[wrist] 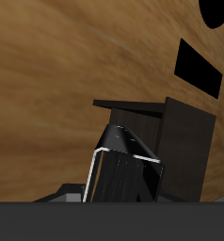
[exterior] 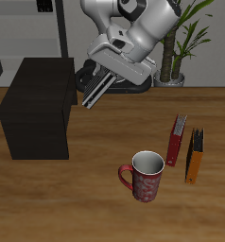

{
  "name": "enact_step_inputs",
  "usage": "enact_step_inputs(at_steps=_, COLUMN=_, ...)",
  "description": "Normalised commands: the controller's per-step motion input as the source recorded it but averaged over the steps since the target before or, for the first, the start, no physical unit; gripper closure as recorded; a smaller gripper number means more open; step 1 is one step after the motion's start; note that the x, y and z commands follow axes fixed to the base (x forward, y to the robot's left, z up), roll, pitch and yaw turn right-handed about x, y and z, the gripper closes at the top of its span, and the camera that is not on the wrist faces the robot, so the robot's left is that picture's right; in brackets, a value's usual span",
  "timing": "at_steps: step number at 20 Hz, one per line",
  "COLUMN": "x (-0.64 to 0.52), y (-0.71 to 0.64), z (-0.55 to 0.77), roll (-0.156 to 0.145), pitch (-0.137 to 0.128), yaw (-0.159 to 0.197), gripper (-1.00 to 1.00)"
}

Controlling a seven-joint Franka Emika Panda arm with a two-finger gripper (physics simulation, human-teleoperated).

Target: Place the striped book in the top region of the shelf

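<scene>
The striped book (exterior: 97,90), thin with black and white stripes, is held tilted in the air by my gripper (exterior: 108,78), which is shut on it. The book's low end hangs just beside the upper edge of the dark boxy shelf (exterior: 37,109), at about the height of its flat top. In the wrist view the book (wrist: 123,174) fills the space close to the camera, with the shelf (wrist: 184,141) right behind it. My fingertips are hidden by the book.
A red-and-white mug (exterior: 145,175) stands near the table's front edge. A red book (exterior: 177,140) and an orange-and-black book (exterior: 194,156) stand upright beside it. A potted plant (exterior: 176,57) stands at the back.
</scene>
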Motion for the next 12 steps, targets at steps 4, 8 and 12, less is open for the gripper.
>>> enact_step_inputs(at_steps=4, x=-0.06, y=0.13, z=-0.09, roll=-0.069, pitch=0.002, yaw=-0.004, gripper=1.00)
enact_step_inputs(at_steps=8, x=0.04, y=0.05, z=-0.18, roll=-0.062, pitch=0.024, yaw=0.000, gripper=1.00)
enact_step_inputs(at_steps=12, x=0.07, y=0.03, z=-0.03, roll=-0.104, pitch=-0.068, yaw=0.023, gripper=1.00)
